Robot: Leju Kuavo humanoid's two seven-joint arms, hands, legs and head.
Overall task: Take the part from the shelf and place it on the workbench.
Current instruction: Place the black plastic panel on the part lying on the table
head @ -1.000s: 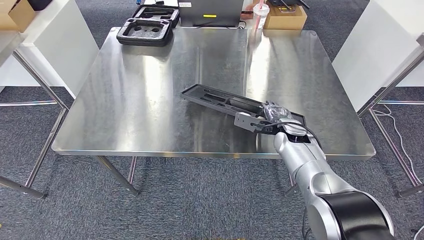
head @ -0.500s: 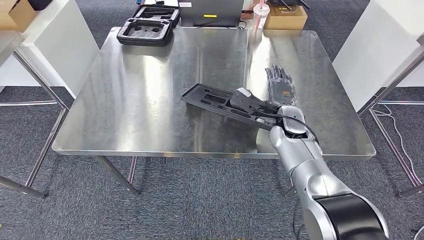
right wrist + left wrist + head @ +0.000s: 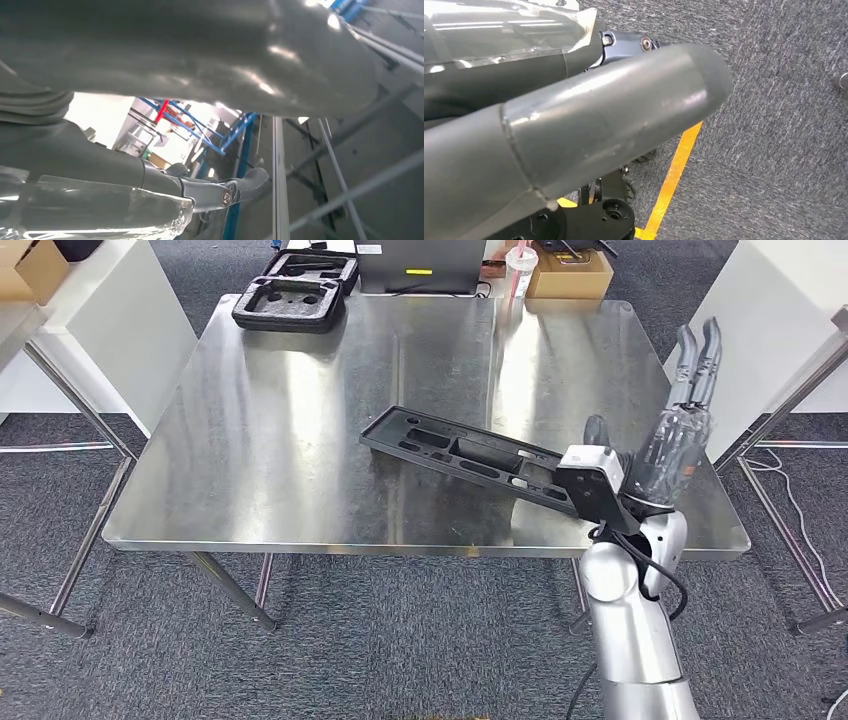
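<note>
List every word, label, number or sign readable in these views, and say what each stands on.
No text can be read.
Yellow label on the dark case at the table's far edge: too small to read.
White tag beside it: too small to read.
Black tray on the workbench: no markings seen.

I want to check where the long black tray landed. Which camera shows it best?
The head view: the long black tray lies flat and whole on the steel workbench, apart from the raised right hand. The left wrist view looks at carpet, the right wrist view up past the hand's own fingers; neither helps with the tray.
</note>
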